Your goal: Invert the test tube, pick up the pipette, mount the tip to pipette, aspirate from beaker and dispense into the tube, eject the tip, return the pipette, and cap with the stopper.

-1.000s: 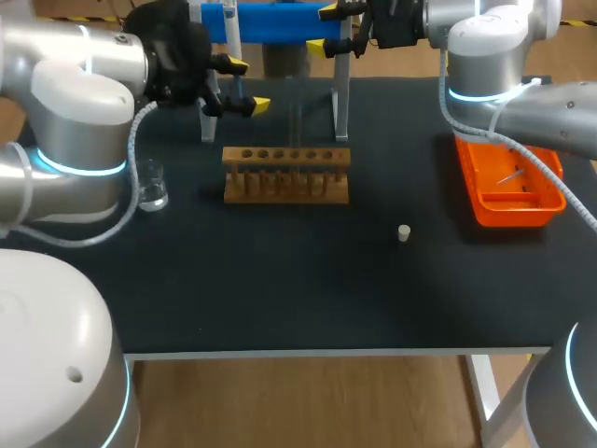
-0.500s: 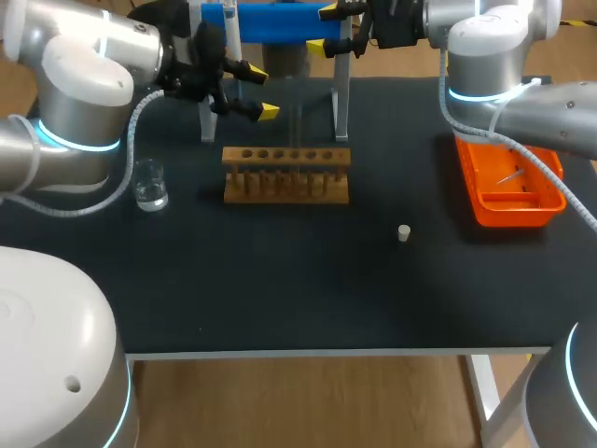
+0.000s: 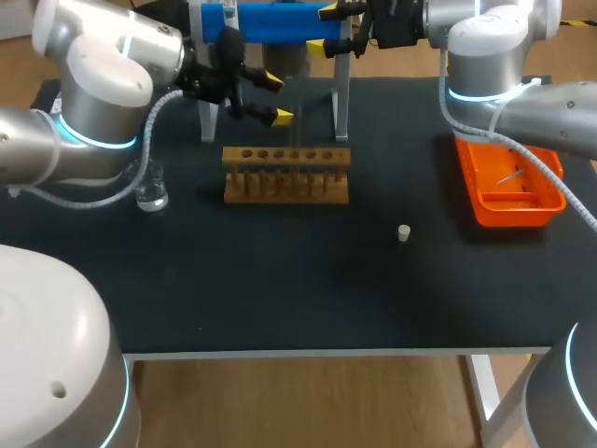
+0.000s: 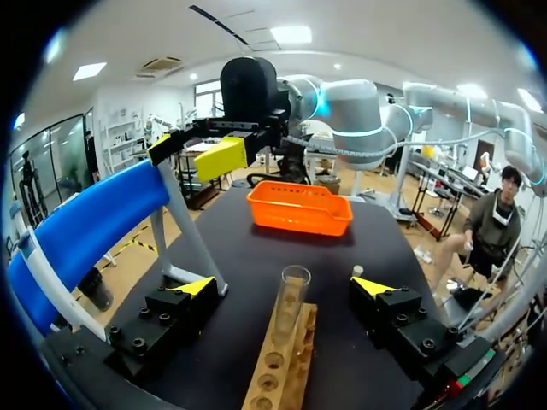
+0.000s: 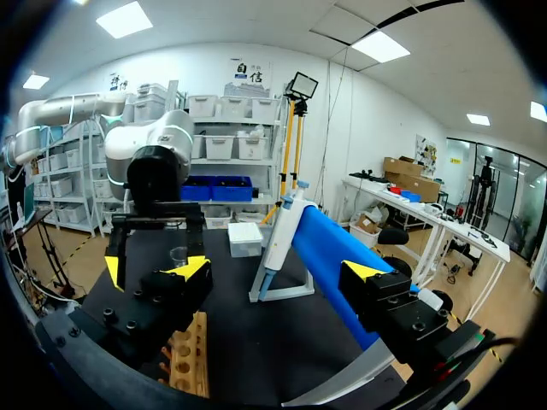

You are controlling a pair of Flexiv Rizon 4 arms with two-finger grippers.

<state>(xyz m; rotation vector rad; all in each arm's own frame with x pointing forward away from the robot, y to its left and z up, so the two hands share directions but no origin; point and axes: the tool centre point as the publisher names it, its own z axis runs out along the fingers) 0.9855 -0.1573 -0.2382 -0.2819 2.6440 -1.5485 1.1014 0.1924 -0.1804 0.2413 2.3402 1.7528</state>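
Observation:
A clear test tube (image 4: 293, 312) stands mouth up in the wooden rack (image 4: 282, 363), seen faintly (image 3: 297, 126) in the head view above the rack (image 3: 286, 175). My left gripper (image 4: 285, 287) (image 3: 277, 98) is open with the tube just ahead of its fingertips. It hangs behind the rack. My right gripper (image 3: 324, 29) is open at the back by the blue pipette stand (image 3: 270, 21). The white pipette (image 5: 278, 243) hangs on the stand ahead of my right gripper (image 5: 275, 271). A glass beaker (image 3: 149, 187) stands left of the rack, and a small white stopper (image 3: 404, 233) lies to its right.
An orange tray (image 3: 508, 182) holding a pipette tip sits at the right side of the black table (image 3: 298, 289). The stand's metal legs (image 3: 341, 103) rise just behind the rack. The table's front half holds only the stopper.
My left gripper has swung right and down toward the test tube, so the tube now stands just ahead of its open fingertips. The right arm has not moved.

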